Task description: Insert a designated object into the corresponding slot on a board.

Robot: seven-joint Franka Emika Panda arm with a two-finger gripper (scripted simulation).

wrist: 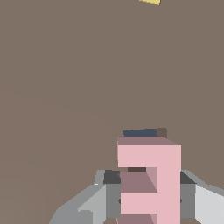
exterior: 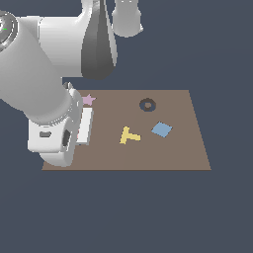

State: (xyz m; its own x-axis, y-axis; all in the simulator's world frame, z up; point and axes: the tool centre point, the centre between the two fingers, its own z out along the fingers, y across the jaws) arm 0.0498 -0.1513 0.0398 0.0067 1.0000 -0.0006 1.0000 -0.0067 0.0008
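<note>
Dark slate-blue ground on all sides, plain and unlit; no walls or furniture discernible.

White arm (exterior: 34,79) filling the exterior view's left and top, wrist housing low over the board's left edge.

Brown board (exterior: 173,148): large, flat, rectangular, matte. In the wrist view, bare brown across nearly the whole frame.

Gripper (wrist: 148,192): grey fingers (wrist: 109,197) on either flank of the pink piece, pressed to its sides, closed on it. In the exterior view, fingertips hidden behind the wrist housing.

Piece (wrist: 151,179): light pink, blocky, E-shaped, solid spine with square bars branching off one side and notches between. Side faces slightly darker mauve-pink. Long axis along the spine, running away from the camera in the wrist view; bars pointing along the finger line. Lower end cut off by the frame edge. Location: between the fingers, at the board's left part; contact with the board surface cannot be told.

Slot (wrist: 142,132): only a dark sliver seen just beyond the piece's far end; outline mostly covered.

Blue square (exterior: 161,129) right of centre, turned diamond-wise.

Yellow T (exterior: 129,135) near centre, lying flat, slightly rotated.

Dark ring (exterior: 147,105) toward the far edge.

Star (exterior: 88,100), mauve, partly hidden beside the arm.
</note>
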